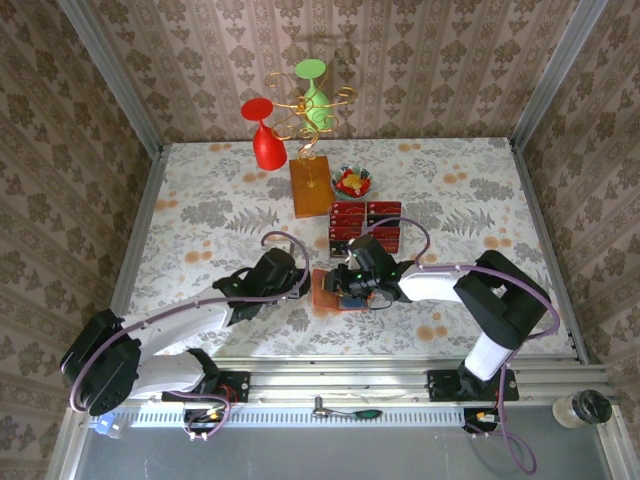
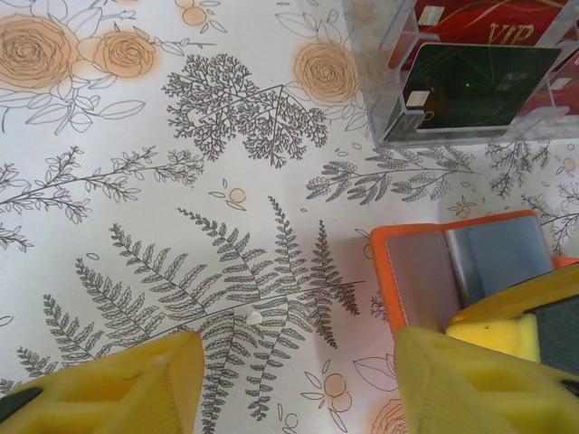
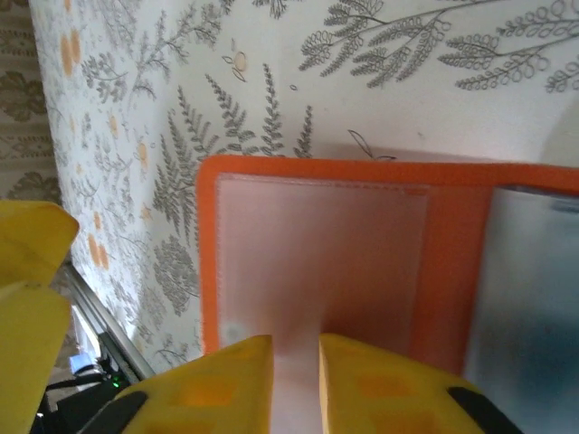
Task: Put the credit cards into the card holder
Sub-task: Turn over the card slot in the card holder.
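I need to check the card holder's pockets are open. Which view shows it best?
The right wrist view: the card holder lies spread open, close up, with its inner pockets plain. The left wrist view shows part of it. The top view shows it small, partly under the right gripper.

Card holder [image 3: 457, 237] matt orange, leather-like, stitched rim; pocket [image 3: 317, 244] inside of frosted plastic; cards [image 2: 470, 86] glossy, in a clear hard-plastic rack [image 2: 391, 54]; tablecloth [image 2: 181, 181] matt, printed; block [image 1: 311, 188] of smooth varnished wood; fingers [image 3: 217, 389] dull yellow plastic.

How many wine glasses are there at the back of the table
2: the red glass at the left of the gold wire rack, the green glass higher, at its right. No others seem hidden.
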### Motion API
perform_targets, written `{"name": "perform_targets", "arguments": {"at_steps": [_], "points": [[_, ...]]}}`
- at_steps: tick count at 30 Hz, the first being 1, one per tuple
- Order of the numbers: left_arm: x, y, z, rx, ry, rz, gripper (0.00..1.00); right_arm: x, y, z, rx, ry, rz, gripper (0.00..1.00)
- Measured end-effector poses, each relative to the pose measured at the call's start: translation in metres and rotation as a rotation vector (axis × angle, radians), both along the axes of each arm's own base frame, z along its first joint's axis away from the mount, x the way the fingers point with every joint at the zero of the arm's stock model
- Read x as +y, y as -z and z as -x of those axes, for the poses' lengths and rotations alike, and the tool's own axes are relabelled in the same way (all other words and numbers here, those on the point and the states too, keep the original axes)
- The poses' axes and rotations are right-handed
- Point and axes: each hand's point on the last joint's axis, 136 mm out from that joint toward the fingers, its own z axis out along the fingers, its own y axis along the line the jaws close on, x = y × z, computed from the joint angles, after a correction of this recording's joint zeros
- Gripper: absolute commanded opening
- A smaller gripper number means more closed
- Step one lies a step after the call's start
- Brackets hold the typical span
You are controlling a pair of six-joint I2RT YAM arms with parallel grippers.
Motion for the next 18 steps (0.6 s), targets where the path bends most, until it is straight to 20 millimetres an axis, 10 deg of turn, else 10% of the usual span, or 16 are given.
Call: {"name": "perform_targets", "arguments": {"at_steps": [18], "points": [[-0.021,0.033,0.010,0.074,0.064,-0.098,0.65,-0.007,0.017,0.001,0.037,0.024,0.034,0.21]]}}
